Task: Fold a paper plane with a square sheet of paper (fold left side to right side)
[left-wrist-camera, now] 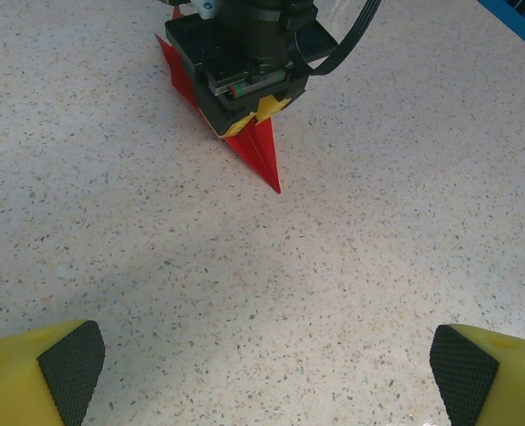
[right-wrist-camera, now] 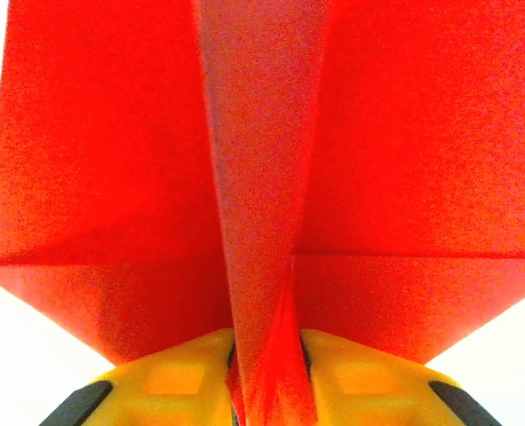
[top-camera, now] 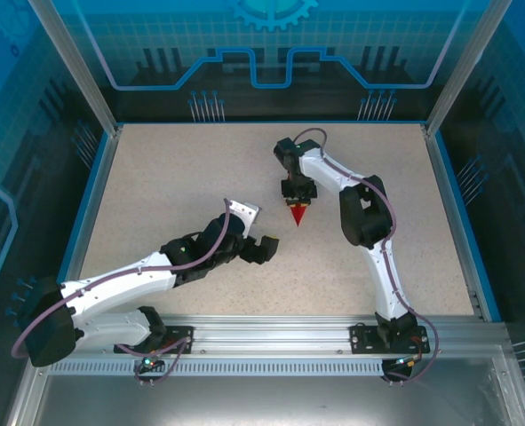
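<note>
On the left, the left gripper point(left-wrist-camera: 266, 364) is wide open and holds nothing, well above the table point(top-camera: 155, 177) and apart from the paper plane point(left-wrist-camera: 260, 161). Further right, near the middle of the table, the right gripper point(right-wrist-camera: 266, 377) is part open around the middle fold of the plane, with the nose pointing toward the front of the table. I think the fold could be crushed if this arm goes lower, or the thin paper could slide out during a quick move.

Speckled beige table point(top-camera: 155, 177), blue-edged, the paper plane point(top-camera: 298, 216) lying flat near its middle
</note>
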`<state>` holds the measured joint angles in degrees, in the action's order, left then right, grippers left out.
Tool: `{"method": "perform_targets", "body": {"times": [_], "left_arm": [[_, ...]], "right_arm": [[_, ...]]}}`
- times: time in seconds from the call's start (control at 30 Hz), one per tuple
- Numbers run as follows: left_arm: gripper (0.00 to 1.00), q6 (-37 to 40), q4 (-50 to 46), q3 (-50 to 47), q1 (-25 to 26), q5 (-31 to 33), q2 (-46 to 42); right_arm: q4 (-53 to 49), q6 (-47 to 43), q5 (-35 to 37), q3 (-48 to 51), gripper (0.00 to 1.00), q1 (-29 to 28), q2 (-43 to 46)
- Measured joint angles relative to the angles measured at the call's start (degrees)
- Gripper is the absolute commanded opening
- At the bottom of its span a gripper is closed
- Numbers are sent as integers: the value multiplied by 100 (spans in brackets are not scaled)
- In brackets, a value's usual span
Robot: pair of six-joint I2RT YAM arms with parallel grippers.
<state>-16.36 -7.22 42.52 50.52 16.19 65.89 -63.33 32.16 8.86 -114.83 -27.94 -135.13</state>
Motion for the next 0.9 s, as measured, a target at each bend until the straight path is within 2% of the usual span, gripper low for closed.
{"method": "perform_targets", "body": {"times": [0.23,0.57,0.7,0.9], "left_arm": [[98,0,-44,0,0,70,-68],[99,0,-76,0,0,98,-125],[99,-4,-120,0,0,149,-140],[98,-197,-326,15,-42,599,-120]], "right_arm": [[-109,-20,42,0,33,-107,33],[-219,-79,133,0,35,-133,304],[-273,-168,146,0,41,-133,415],[-264,-466,144,76,59,-179,1176]]}}
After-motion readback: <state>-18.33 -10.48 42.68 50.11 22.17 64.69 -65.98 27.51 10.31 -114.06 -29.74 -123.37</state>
